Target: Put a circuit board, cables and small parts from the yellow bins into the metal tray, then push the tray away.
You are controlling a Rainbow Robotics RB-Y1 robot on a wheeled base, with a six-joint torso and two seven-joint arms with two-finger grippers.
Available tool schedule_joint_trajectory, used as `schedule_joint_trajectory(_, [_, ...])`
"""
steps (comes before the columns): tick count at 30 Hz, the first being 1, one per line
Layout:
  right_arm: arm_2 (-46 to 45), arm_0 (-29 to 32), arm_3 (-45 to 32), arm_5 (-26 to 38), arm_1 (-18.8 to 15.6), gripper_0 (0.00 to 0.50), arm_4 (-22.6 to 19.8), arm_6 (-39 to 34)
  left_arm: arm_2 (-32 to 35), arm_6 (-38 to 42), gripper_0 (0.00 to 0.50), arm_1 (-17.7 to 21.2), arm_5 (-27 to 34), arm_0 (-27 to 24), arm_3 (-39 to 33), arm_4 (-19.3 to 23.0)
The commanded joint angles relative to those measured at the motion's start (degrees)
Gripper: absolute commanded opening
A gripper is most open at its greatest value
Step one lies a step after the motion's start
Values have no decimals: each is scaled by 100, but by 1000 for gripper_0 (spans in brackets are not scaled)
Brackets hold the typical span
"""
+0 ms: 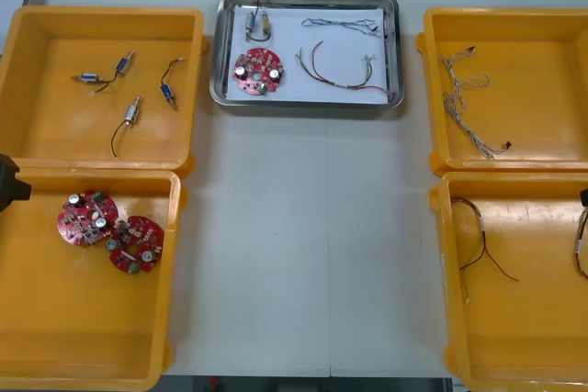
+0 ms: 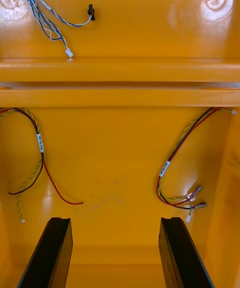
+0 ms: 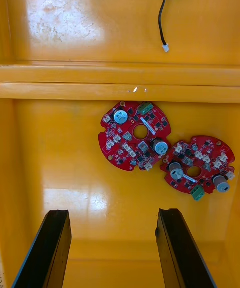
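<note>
L jaws wide, empty — over circuit boards; R jaws same — over cables.

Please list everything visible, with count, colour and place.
Bins: four, yellow, two each side.
Tray: one, metal, white inside, between far bins.
Circuit boards: three, red; two in near left bin, one in tray.
Small metal parts: six, silvery; four in far left bin, two in tray.
Blue and white cables: several, far right bin; one in tray.
Red and yellow cables: two, near right bin; one in tray.
Left hand: black, open, over near left bin.
Right hand: black, open, over near right bin.
</note>
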Motion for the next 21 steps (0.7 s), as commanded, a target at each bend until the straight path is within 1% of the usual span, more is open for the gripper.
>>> schedule_joint_trajectory(1, [-185,66,-59,17,54,500,-36,-228,119,-365,500,-62,-53,80,-146,19])
schedule_joint_trajectory(21, [-194,75,-68,17,54,500,-36,-228,119,-365,500,-62,-53,80,-146,19])
